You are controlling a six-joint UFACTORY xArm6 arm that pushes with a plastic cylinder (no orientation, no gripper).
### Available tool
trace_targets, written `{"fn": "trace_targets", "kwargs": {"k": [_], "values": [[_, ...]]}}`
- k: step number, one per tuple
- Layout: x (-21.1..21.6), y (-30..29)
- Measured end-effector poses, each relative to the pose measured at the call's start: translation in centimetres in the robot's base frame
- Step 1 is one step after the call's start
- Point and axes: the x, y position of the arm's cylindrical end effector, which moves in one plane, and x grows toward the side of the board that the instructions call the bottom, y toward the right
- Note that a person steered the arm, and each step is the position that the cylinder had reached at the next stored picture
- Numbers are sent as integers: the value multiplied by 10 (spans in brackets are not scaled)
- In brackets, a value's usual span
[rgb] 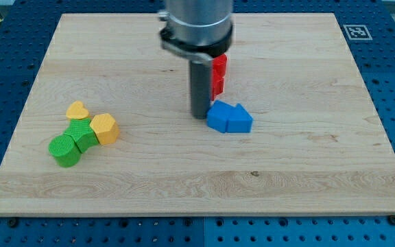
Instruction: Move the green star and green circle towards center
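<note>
A green circle block (63,150) lies at the view's lower left on the wooden board. A green star block (83,134) touches it on its upper right. A yellow heart block (78,110) sits just above the star, and a yellow hexagon block (105,128) touches the star on the right. My tip (199,115) is near the middle of the board, far to the right of the green blocks. It stands right beside the left edge of the blue blocks (228,117).
Two blue blocks sit together just right of my tip. Red blocks (219,75) stand behind the rod, partly hidden by it. The wooden board (300,178) lies on a blue perforated table, with a marker tag (354,31) at its top right corner.
</note>
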Motion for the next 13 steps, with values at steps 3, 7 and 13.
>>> {"fn": "trace_targets", "kwargs": {"k": [3, 7, 13], "values": [[4, 83], [77, 73], [137, 31]]}}
